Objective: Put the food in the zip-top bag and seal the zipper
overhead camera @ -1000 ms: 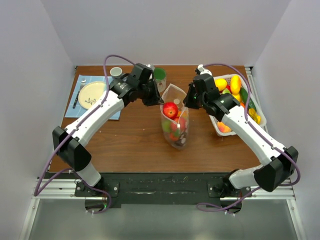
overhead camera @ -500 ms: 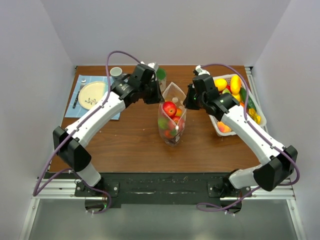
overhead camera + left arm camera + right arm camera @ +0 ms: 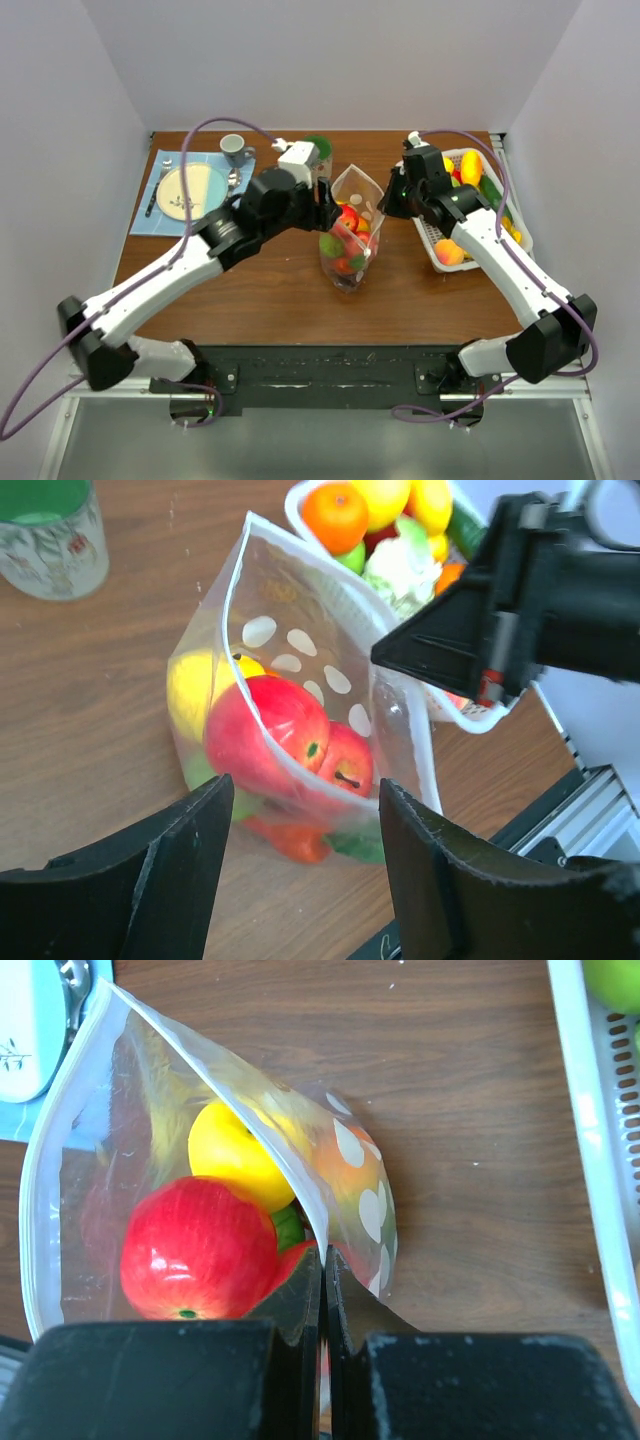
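Right wrist: our right fingers [image 3: 323, 1265] clenched on zip-top bag [image 3: 362, 1205] rim; left fingers [image 3: 305, 800] released. If rim slips, we spill red apple [image 3: 195, 1250].

White arms [image 3: 150, 290] — black joints [image 3: 262, 196], purple cables [image 3: 228, 122]

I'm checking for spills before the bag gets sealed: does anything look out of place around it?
Nothing has spilled. The zip-top bag stands upright with the food inside, and its mouth gapes open, unsealed. The right gripper pinches its rim, and the left gripper is open at its other side.
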